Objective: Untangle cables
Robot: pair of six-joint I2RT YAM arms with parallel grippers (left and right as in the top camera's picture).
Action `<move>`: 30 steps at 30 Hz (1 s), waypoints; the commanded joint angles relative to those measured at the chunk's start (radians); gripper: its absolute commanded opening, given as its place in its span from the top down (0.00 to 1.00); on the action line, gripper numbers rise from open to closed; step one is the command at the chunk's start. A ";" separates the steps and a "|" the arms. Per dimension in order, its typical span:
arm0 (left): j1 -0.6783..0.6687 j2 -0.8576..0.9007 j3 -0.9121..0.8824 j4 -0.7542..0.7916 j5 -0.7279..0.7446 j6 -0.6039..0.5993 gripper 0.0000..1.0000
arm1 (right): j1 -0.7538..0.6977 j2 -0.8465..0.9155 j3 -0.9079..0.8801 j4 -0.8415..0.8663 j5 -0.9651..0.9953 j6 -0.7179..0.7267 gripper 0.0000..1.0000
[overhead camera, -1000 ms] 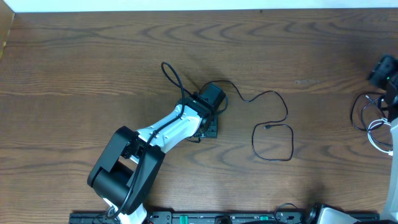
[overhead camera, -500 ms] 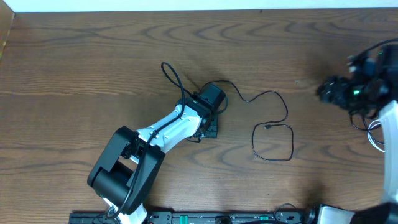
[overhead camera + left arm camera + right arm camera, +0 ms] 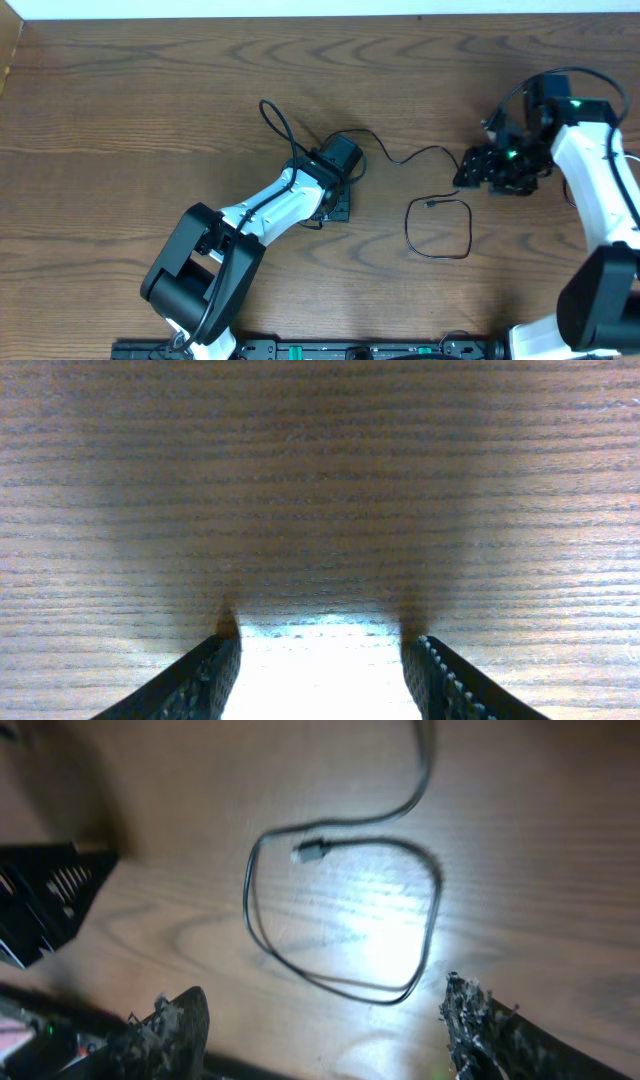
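A thin black cord [image 3: 440, 228] lies on the table. It runs from beside my left gripper [image 3: 334, 196] to the right and ends in a loose loop with a small plug [image 3: 430, 205]. My left gripper is open with its fingers pointing down at bare wood [image 3: 320, 650]; no cord lies between them. My right gripper [image 3: 474, 172] is open and hovers just up and right of the loop. The right wrist view shows the loop [image 3: 345, 910] and the plug [image 3: 312, 849] ahead of its open fingers [image 3: 325, 1025]. A bit of the white cord is in view at the right edge.
The wooden table [image 3: 150, 90] reaches a light strip at the far edge. A black rail [image 3: 330, 350] runs along the front edge. Dark arm wiring [image 3: 572, 192] hangs by the right arm. The left arm's black end [image 3: 40, 900] shows at the left of the right wrist view.
My right arm has swung in from the right edge to the left, and its gripper now sits near the black cord's loop. The left arm and the cord have not moved.
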 commanded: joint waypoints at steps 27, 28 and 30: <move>0.203 0.030 -0.037 -0.129 -0.073 0.005 0.41 | 0.403 0.058 -0.388 0.441 -0.015 0.107 0.42; 0.213 0.030 -0.037 -0.135 -0.073 0.005 0.41 | 0.412 0.058 -0.394 0.450 -0.015 0.107 0.42; 0.225 0.030 -0.037 -0.141 -0.073 0.006 0.41 | 0.428 0.058 -0.406 0.470 -0.014 0.116 0.45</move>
